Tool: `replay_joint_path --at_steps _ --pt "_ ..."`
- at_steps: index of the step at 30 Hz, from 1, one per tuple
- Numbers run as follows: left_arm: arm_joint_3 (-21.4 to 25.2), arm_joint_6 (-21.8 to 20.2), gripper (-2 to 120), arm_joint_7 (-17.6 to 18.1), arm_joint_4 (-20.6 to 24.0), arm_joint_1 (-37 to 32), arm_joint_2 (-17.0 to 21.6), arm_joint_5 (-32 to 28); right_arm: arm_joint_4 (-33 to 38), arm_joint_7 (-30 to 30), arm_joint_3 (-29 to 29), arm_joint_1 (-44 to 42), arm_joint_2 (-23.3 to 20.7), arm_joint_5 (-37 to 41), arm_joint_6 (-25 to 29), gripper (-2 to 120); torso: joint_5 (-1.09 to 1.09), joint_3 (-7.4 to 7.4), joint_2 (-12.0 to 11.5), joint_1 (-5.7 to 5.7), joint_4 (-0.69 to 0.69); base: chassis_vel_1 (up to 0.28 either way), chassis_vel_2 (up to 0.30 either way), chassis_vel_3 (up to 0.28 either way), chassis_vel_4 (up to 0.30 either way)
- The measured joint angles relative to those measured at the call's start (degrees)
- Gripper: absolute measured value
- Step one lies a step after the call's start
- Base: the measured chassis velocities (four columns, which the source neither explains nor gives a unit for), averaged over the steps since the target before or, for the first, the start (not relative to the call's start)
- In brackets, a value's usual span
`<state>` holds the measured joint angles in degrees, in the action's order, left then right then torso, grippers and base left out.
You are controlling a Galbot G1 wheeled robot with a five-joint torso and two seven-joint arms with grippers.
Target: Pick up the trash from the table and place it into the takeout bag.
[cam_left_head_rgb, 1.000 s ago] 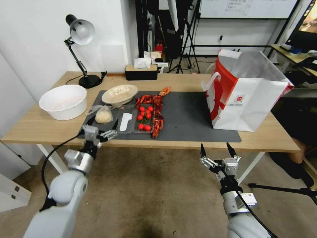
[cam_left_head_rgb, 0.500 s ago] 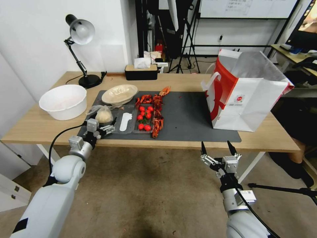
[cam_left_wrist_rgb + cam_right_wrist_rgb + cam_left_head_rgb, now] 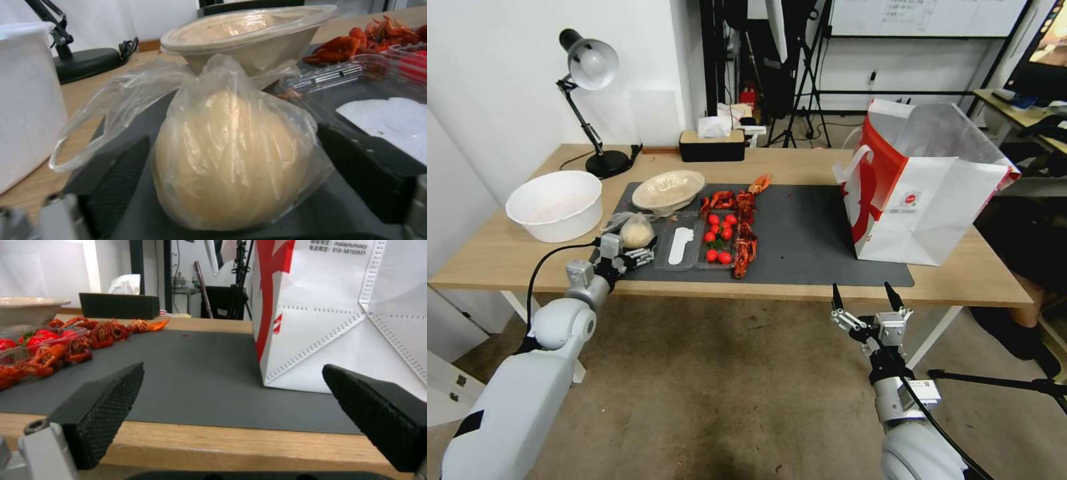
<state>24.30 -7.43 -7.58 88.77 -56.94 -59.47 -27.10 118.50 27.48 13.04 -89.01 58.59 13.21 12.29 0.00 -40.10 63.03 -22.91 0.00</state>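
Two open fingers of my left gripper [image 3: 627, 253] are flanking the clear bag [image 3: 636, 232] lying at its 12 o'clock on the mat [image 3: 807, 233]; the right gripper [image 3: 864, 300], open, is idling just above table level at the front edge.

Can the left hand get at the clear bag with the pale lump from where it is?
Probably yes. The left hand is open at the clear bag, one finger on each side, the lump between. The beige bowl sits just behind it and a clear tray beside.
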Motion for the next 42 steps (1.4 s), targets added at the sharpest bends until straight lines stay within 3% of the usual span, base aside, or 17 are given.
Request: replay_joint_path --at_steps 5,12,15,17,19,21,26,31,36,38,40,42 --pt "-0.2 -0.8 77 0.0 -0.2 0.4 0.3 -0.5 -0.1 0.0 0.0 0.1 0.0 0.0 0.0 100 0.00 0.00 0.0 0.00 0.00 0.000 0.000 0.000 0.000" --pt "-0.3 -1.3 48 -0.1 -0.7 0.7 0.8 -0.4 -0.4 0.0 0.1 0.3 0.3 -0.2 0.0 100 0.00 0.00 0.0 0.00 0.00 0.000 0.000 0.000 0.000" --pt "-0.3 -1.3 45 -0.1 -0.7 0.7 0.9 -0.4 -0.4 0.0 0.1 0.3 0.3 -0.2 0.1 100 0.00 0.00 0.0 0.00 0.00 0.000 0.000 0.000 0.000" --pt "-0.3 -1.3 32 -0.1 -0.7 0.7 0.9 -0.4 -0.5 0.0 0.1 0.3 0.3 -0.2 0.1 100 0.01 0.00 0.0 0.00 0.00 0.000 0.000 0.000 0.000" --pt "-0.3 -1.3 30 -0.1 -0.7 0.7 0.9 -0.4 -0.6 0.0 0.1 0.3 0.3 -0.3 0.1 100 0.00 0.00 0.0 0.00 0.01 0.000 0.000 0.000 0.000" --pt "-0.3 -1.3 19 -0.2 -0.7 0.7 1.0 -0.4 -0.6 0.0 0.1 0.3 0.3 -0.3 0.1 100 0.00 0.00 0.0 0.00 0.00 0.000 0.000 0.000 0.000" --pt "-0.2 -1.2 8 -0.3 -0.5 0.4 1.2 -0.3 -0.6 0.1 0.0 0.3 0.4 -0.3 0.1 99 0.00 0.00 0.0 0.00 0.00 0.000 0.000 0.000 0.000" --pt "0.3 -1.1 8 -0.6 0.8 -0.4 1.4 -0.4 -0.6 0.1 0.0 0.4 0.4 -0.3 0.1 99 -0.01 0.00 0.0 0.00 0.00 0.000 0.000 0.000 0.000" --pt "2.4 -0.8 8 -1.7 6.6 -2.3 3.2 -2.0 -0.6 0.1 0.0 0.5 0.5 -0.4 0.2 99 0.00 0.00 0.0 0.00 0.01 0.000 0.000 0.000 0.000" --pt "1.6 -0.2 8 -2.3 11.2 -1.8 5.3 -6.5 -0.7 0.1 0.0 0.8 0.6 -0.4 0.2 99 0.01 0.00 0.0 0.00 0.01 0.000 0.000 0.000 0.000" --pt "0.5 0.9 8 -3.2 12.7 -0.8 6.1 -8.8 -0.7 0.1 -0.1 0.9 0.6 -0.4 0.2 99 0.00 0.00 0.0 0.00 0.01 0.000 0.000 0.000 0.000" --pt "-4.8 3.0 8 -6.4 14.8 4.7 8.8 -15.4 -0.9 0.0 -0.1 1.2 0.7 -0.3 0.3 99 0.01 0.00 0.0 0.00 -0.01 0.000 0.000 0.000 0.000"
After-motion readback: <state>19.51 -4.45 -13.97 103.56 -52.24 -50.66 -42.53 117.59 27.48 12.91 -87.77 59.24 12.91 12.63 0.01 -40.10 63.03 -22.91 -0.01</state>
